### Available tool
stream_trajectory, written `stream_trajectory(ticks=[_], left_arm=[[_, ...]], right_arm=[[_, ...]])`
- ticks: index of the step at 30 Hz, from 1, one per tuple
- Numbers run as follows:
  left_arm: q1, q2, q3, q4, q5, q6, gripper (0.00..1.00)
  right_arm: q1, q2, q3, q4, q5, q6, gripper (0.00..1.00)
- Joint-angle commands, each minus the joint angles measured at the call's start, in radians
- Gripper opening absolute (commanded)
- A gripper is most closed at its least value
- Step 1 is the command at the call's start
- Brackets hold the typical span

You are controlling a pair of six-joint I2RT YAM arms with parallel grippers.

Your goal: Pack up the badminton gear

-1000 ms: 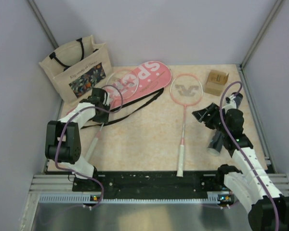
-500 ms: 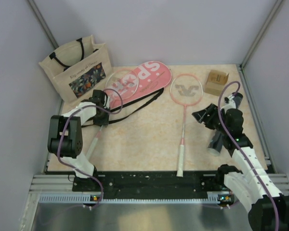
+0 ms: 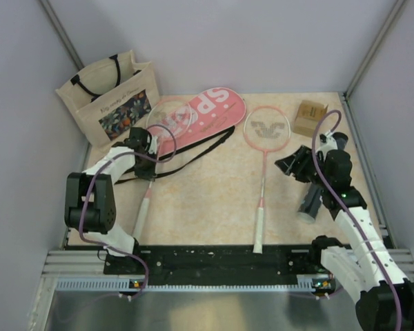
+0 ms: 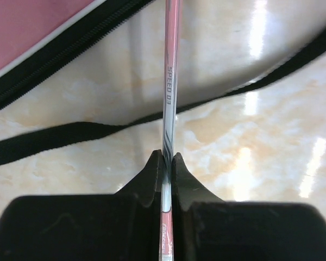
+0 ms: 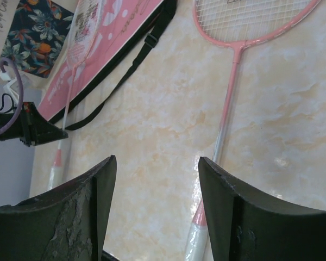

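Observation:
One pink-framed racket [image 3: 171, 117] lies with its head on the long pink SPORT cover [image 3: 210, 109]. My left gripper [image 3: 149, 156] [image 4: 167, 157] is shut on that racket's thin shaft [image 4: 170, 81], low over the table beside the cover's black strap [image 4: 54, 138]. The second racket [image 3: 265, 129] [image 5: 229, 103] lies flat mid-table, its white handle [image 3: 258, 233] towards the near edge. Right of that racket's shaft my right gripper [image 3: 290, 165] [image 5: 156, 160] hangs open above bare table, holding nothing. A dark tube [image 3: 309, 201] lies beside the right arm.
A beige tote bag with floral print [image 3: 112, 96] stands at the back left against the wall. A small brown cardboard box [image 3: 310, 118] sits at the back right. Grey walls close the table on three sides. The strap [image 3: 196, 153] trails across the table towards the middle.
My left gripper has shut on the racket's shaft, and the racket's handle has swung a little to the right. The right gripper has barely shifted.

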Motion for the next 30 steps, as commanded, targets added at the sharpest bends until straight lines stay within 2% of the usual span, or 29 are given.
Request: stream_trajectory(ticks=[1,7,14,22,30], left_arm=[[0.007,-0.144,0.006,0.032,0.140,-0.081,0.00],[0.005,-0.254,-0.083,0.190,0.375,-0.194,0.00],[-0.001,-0.363,-0.236,0.418,0.531,-0.380,0.00],[-0.044,-0.469,-0.315,0.511,0.579,-0.458,0.00],[-0.078,-0.512,-0.356,0.495,0.619,-0.471,0.00]], right_arm=[[0.011,-0.012,0.023,0.067,-0.064,0.105,0.62],[0.132,0.014,-0.034,0.193,0.041,0.203,0.62],[0.331,0.210,-0.010,0.373,0.210,0.267,0.64],[0.560,0.538,0.094,0.668,0.312,0.315,0.62],[0.693,0.813,0.295,0.797,0.307,0.343,0.59]])
